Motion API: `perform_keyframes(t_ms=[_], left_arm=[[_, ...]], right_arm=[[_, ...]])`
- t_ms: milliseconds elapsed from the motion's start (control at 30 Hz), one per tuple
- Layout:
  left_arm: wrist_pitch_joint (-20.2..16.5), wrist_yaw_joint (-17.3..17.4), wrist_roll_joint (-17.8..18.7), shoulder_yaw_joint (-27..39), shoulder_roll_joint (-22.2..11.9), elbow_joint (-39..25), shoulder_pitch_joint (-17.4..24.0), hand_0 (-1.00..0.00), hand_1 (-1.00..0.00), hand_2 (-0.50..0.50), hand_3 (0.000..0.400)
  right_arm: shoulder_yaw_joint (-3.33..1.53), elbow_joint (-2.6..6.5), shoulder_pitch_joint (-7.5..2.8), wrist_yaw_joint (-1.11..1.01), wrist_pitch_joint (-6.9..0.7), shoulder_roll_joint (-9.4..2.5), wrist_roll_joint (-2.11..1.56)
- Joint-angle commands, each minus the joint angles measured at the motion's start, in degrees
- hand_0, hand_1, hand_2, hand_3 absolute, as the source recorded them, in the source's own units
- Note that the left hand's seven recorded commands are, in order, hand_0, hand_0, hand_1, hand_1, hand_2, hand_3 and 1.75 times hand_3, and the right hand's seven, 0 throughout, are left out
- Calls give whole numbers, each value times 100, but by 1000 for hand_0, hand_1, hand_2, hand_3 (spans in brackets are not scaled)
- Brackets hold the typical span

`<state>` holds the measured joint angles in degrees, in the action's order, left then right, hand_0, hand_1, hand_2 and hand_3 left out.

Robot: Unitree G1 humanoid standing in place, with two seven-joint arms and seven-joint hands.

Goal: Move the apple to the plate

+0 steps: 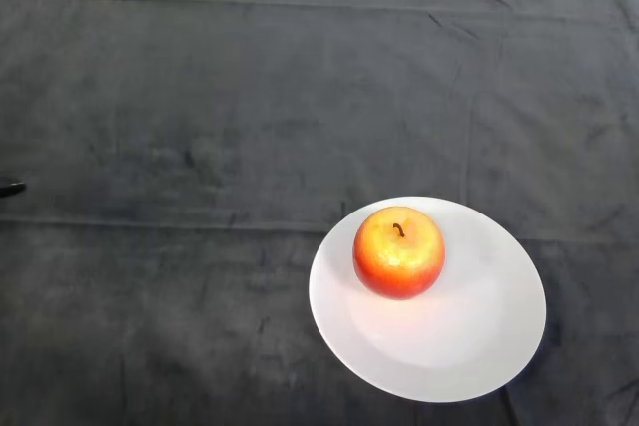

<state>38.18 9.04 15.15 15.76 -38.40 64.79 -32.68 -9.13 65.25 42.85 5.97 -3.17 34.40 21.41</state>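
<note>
A red and yellow apple point(398, 251) stands upright, stem up, on a round white plate point(469, 346) at the lower right of the table. It sits on the plate's upper left part. Only a small black tip of my left hand point(9, 188) shows at the view's left edge, far to the left of the apple and the plate and touching neither.
A dark cloth point(220, 127) with folds and creases covers the whole table. The table's far edge runs along the top of the view.
</note>
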Motion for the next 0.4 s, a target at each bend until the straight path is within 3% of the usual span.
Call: perform_keyframes(t_ms=[33,400], left_arm=[[19,49,242,284,-559,223,180,0,0,0,0],[-281,-168,849,1112,-746,473,489,0,0,0,0]], right_arm=[[61,92,-145,-28,12,33,-31],[56,131,-126,-21,31,32,-27]])
